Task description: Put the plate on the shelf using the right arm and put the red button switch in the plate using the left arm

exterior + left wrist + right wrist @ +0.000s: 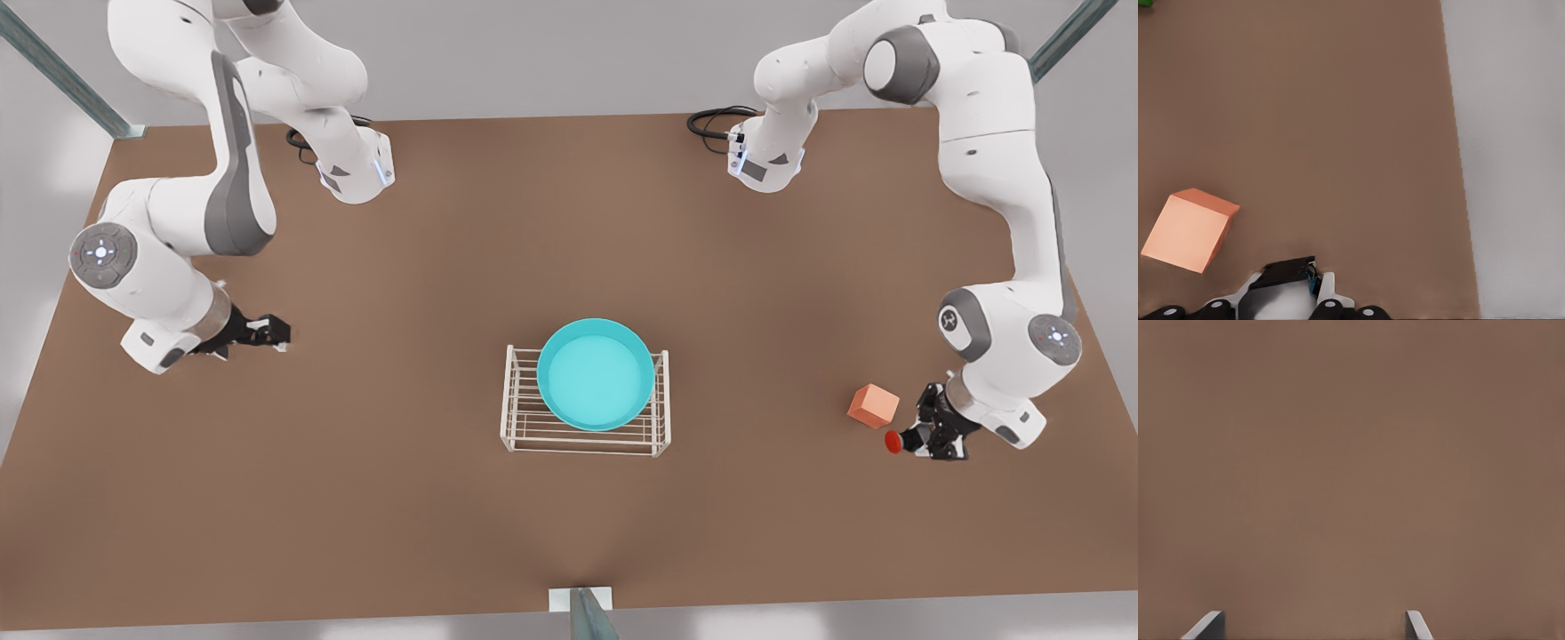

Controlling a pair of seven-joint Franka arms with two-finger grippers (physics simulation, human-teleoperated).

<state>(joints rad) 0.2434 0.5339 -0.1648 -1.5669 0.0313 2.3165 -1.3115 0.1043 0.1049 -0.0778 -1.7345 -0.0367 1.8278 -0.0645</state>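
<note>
Plate (596, 373) already resting on top of the shelf (520, 427), so first step judged done. Red button switch (894, 442) at the front view's right, clenched in the left hand (925, 435), just beside the orange cube (873, 405) on the bench (444, 267). Next: lift, carry across, lower into the plate without clipping its rim. Right hand (267, 331) waiting well apart, fingers (1205, 628) spread over bare bench. Left wrist view adds a green scrap (1145, 3) at its edge.

The plate (596, 373) rests on the shelf (586, 402); the left gripper (916, 437) holds the red button switch (896, 441).
</note>
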